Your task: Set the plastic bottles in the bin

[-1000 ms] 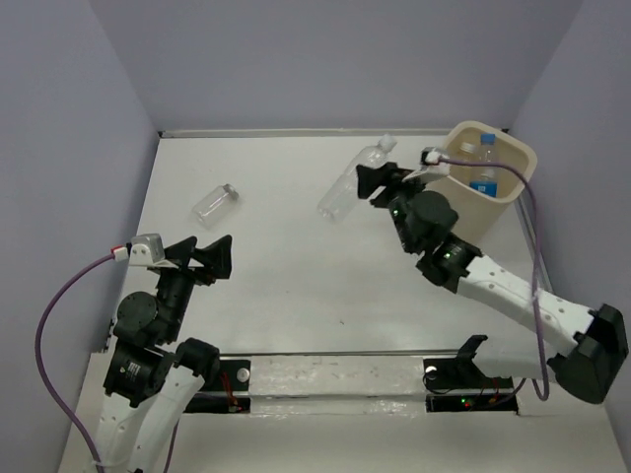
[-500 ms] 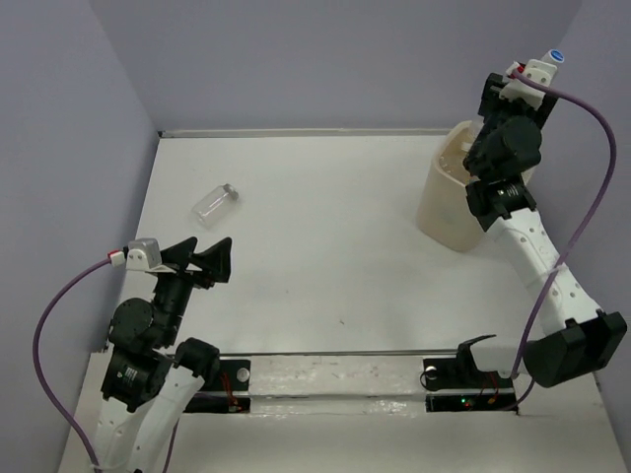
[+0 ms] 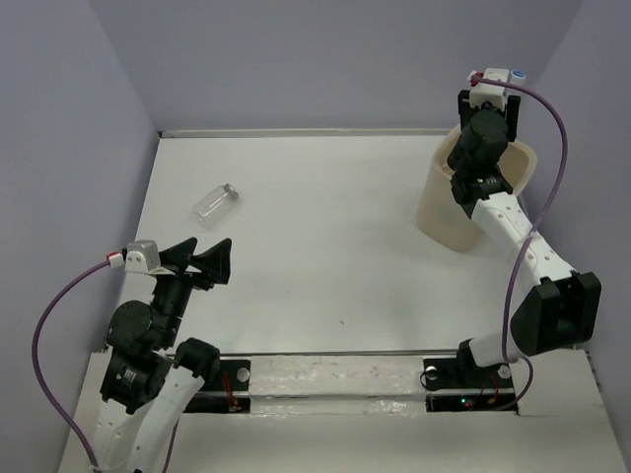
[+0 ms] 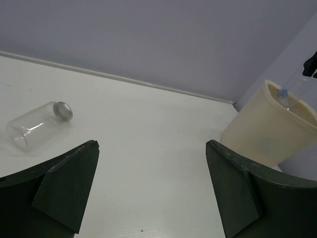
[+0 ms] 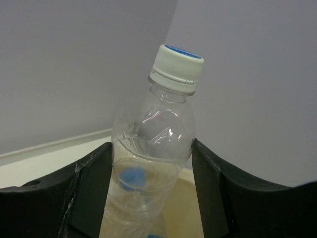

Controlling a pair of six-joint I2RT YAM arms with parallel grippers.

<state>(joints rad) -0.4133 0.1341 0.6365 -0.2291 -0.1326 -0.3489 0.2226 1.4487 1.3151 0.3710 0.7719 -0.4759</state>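
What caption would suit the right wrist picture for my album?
The right arm's fingers grip a clear bottle over the cream bin.

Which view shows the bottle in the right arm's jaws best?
Right wrist: the bottle fills the frame between the jaws, white cap and clear body sharp. Top external shows only its cap. Left wrist shows a faint clear shape over the bin, far right.

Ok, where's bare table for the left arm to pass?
Bare: the wide stretch between the stubby bottle and the bin, down to the left gripper. Crowded: the far right corner, right gripper holding a clear bottle over the bin.
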